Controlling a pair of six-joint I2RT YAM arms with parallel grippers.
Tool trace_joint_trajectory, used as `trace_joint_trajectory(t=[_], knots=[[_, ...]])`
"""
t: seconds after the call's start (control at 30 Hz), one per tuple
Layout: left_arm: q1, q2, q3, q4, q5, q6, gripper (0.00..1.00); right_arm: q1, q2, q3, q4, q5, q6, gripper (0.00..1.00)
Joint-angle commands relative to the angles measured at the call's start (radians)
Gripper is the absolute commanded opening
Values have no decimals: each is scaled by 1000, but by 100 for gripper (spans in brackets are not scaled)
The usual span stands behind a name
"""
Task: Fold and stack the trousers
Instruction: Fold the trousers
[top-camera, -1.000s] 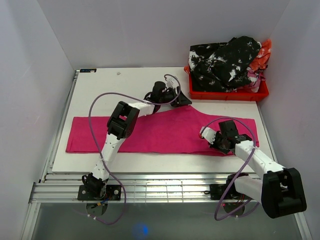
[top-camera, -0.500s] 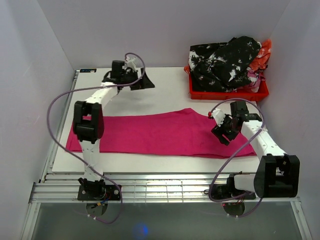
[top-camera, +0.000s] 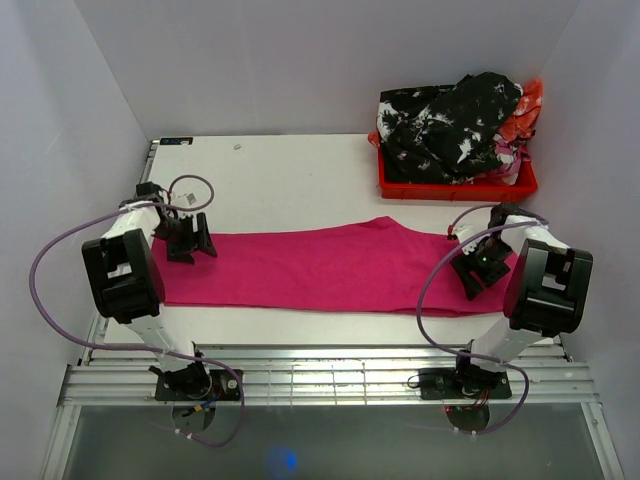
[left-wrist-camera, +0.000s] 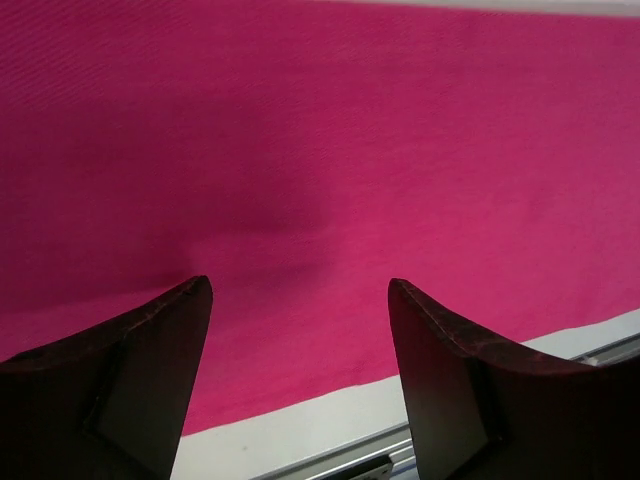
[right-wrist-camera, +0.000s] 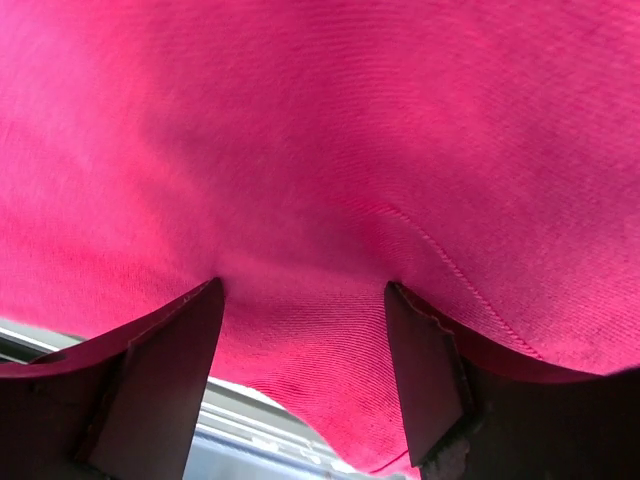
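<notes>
The magenta-pink trousers lie flat as one long band across the white table. My left gripper hangs over their left end. In the left wrist view its jaws stand open above the cloth, with nothing between them and the cloth's edge just below. My right gripper is down at the right end. Its dark fingers stand apart with their tips against the cloth, which bulges between them near a stitched seam.
A red crate sits at the back right corner, heaped with black-and-white clothing. Pale walls close in on both sides. Aluminium rails run along the table's near edge, between the arm bases.
My left arm has swung from the trousers' middle, round the back, to their left end. The right gripper has moved out to the right end and its jaws have opened.
</notes>
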Motion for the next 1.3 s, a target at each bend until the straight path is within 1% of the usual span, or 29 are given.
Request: trace_joint_trajectory(t=[0.0,0.03,0.1,0.13,0.2,0.27,0.33,0.43,0.57,0.6,0.73,0.8,0.83,1.0,1.13,1.27], knots=[[23,-9,32,-47,-108,75,82,-91,97,23,29,152,-43,71],[43,-6,64,-54,-120,65,83,-125,111,30,25,158,-45,70],[82,-13,95,-81,-110,62,85,-147,126,53,22,154,-43,69],[130,-23,116,-87,-100,62,87,-153,125,57,13,145,-45,69],[193,-38,133,-121,-82,90,91,-153,108,66,-4,120,-46,69],[211,-49,138,-132,-118,150,94,-151,94,80,-41,61,-40,70],[226,-61,127,-133,-175,180,95,-148,88,100,-52,36,-28,70],[241,-70,75,-121,-231,216,89,-147,77,104,-63,25,-26,70],[257,-53,-3,-71,-249,226,79,-145,60,81,-58,28,-26,70],[261,-47,-26,-40,-255,216,74,-145,54,78,-61,27,-26,70],[263,-24,-78,52,-274,203,74,-144,36,66,-67,24,-25,70],[261,-1,-86,91,-246,211,73,-144,26,58,-69,20,-23,70],[261,8,-80,95,-231,208,71,-142,22,55,-72,20,-23,70],[258,77,-51,135,-163,122,69,-142,10,37,-69,16,-23,69],[238,102,-57,160,-126,81,64,-138,2,32,-69,14,-23,68],[217,103,-85,164,-106,76,58,-136,8,40,-69,14,-23,67]])
